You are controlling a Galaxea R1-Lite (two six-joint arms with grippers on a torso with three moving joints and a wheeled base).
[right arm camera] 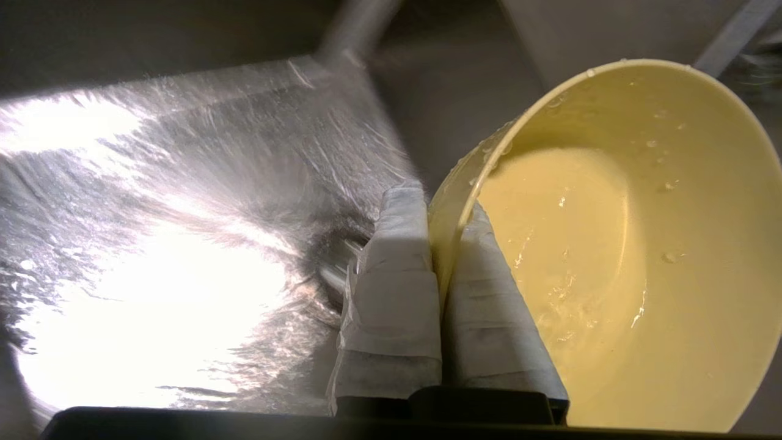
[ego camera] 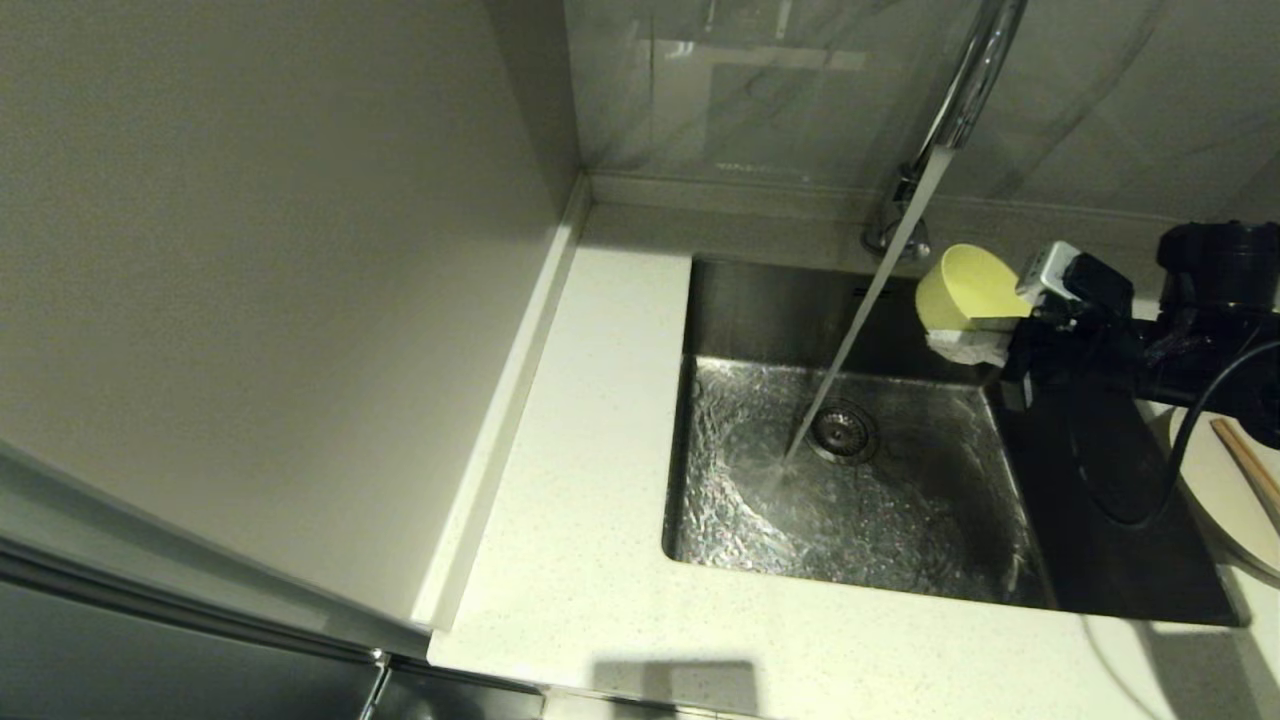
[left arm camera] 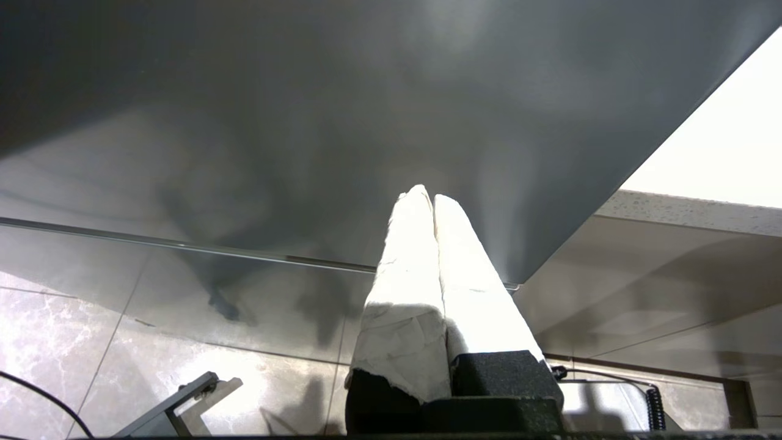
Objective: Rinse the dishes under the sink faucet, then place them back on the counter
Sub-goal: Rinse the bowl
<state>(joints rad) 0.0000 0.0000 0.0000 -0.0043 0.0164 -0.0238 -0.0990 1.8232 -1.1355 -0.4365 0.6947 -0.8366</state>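
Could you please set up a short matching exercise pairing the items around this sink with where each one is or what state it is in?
Column one:
1. small pale yellow-green round bowl
2. tall curved chrome faucet
3. large off-white round plate
4. left pincer

Column two:
A. running water into the steel sink
B. shut, holding nothing, down beside the cabinet
C. pinched by its rim in the right pincer, tilted over the sink
D. lying on the white speckled counter, right of the sink

Pairs: 1-C, 2-A, 3-D, 4-B
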